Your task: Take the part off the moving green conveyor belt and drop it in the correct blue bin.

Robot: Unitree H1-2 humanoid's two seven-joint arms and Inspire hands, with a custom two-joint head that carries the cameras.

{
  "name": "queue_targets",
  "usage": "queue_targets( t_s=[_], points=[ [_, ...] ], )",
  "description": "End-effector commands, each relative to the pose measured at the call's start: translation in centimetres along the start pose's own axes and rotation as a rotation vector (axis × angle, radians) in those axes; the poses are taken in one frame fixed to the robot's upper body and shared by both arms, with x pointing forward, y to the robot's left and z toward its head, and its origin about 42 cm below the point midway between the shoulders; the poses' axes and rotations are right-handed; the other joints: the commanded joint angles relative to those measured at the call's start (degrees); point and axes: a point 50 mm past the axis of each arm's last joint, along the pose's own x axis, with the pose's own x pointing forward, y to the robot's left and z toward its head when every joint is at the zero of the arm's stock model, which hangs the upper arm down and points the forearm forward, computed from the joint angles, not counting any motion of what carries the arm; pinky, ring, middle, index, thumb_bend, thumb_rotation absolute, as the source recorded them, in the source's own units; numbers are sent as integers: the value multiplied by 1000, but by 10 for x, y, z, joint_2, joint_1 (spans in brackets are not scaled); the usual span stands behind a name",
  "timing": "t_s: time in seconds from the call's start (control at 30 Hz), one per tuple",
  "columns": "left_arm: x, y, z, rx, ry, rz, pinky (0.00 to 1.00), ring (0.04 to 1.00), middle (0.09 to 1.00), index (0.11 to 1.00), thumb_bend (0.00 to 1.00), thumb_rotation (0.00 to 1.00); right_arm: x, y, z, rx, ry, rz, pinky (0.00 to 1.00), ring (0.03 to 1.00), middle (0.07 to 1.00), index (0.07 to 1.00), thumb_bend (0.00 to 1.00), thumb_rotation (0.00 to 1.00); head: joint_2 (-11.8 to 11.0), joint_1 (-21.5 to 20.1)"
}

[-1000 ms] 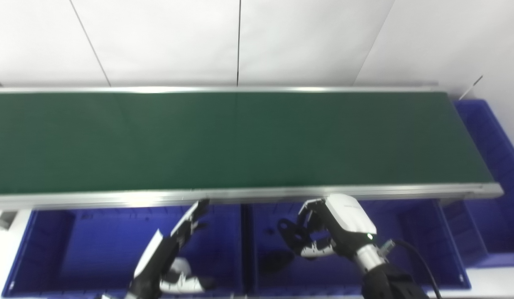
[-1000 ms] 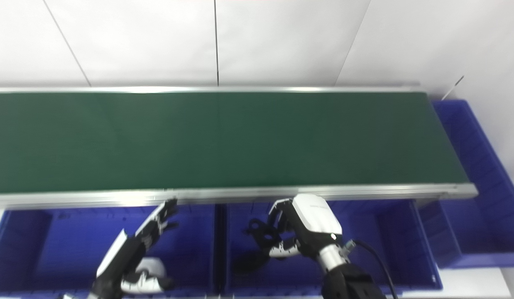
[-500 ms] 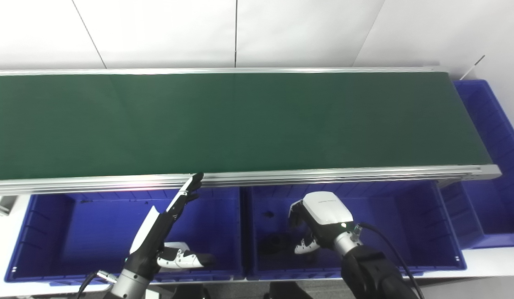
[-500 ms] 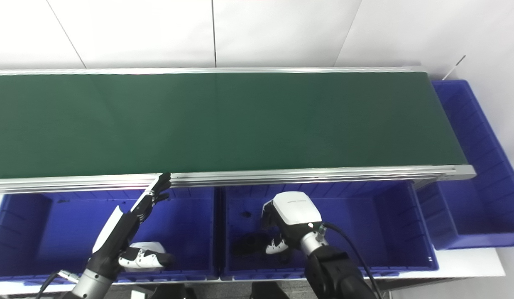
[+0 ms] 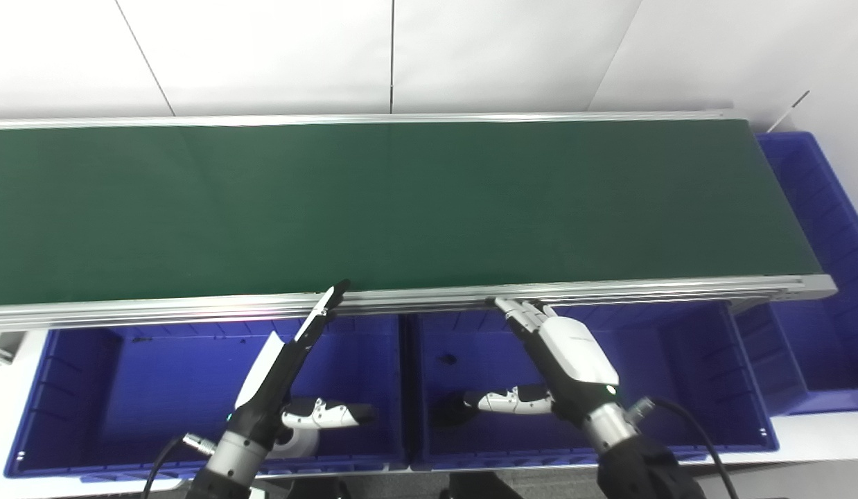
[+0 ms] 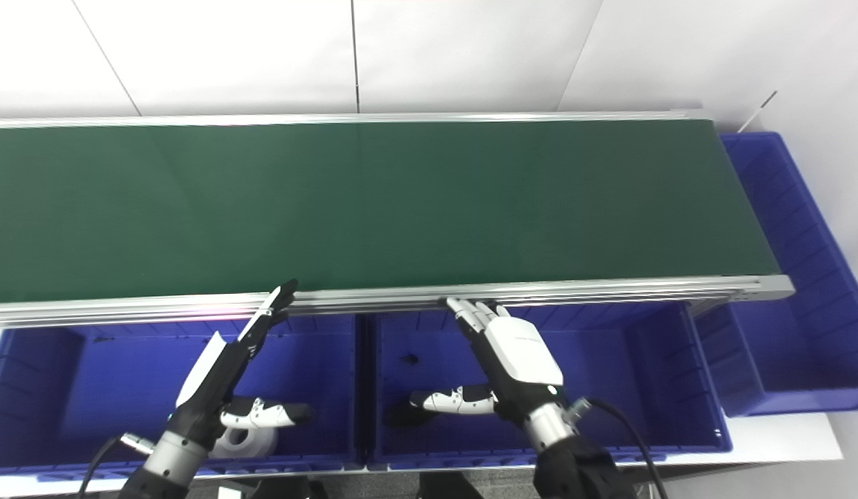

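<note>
1. I am looking down at the green conveyor belt (image 5: 401, 208), my landmark; it is running bare from edge to edge, carrying no part.
2. Below the belt's near rail, the left blue bin (image 5: 75, 388) is sitting with a white roll-like object (image 6: 242, 438) low inside it.
3. My left hand (image 5: 283, 360) is hanging over that bin, fingers straight and apart, thumb sticking out sideways, holding nothing; its fingertips are reaching up to the belt's near rail.
4. Next along, the middle blue bin (image 5: 685, 374) is holding a dark part (image 5: 451, 410) on its floor, partly hidden by my thumb, and a small dark speck (image 5: 445, 359) nearer the belt.
5. My right hand (image 5: 564, 353) is spreading flat over this bin, fingers apart and empty, fingertips at the belt's rail.
6. Beyond the belt's right end, a third blue bin (image 5: 827, 229) is standing.
7. I am judging the drop done and myself waiting between parts; the next move calls for watching the belt for a new part and timing a grasp.
</note>
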Motion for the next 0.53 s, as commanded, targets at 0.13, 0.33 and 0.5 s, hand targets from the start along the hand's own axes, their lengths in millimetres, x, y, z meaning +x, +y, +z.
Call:
queue_targets(
  t_s=[0.13,0.33,0.5],
  points=[
    [12,-5,10,-82,-54,7,922,976,1000,987,911,584,-17,-6,13,165,-147,-60,858,964,993,1000,783,600,-10,17],
    [9,-10,5,-125,-59,18,903,971,1000,983,907,582,-23,1,4,305,-157,-50,876,979,1000,1000,800,588,-23,38],
    [7,-9,-1,-119,-57,19,890,960,992,977,895,563,-20,6,-5,345,-149,-31,895,966,1000,1000,827,602,-30,42]
  ],
)
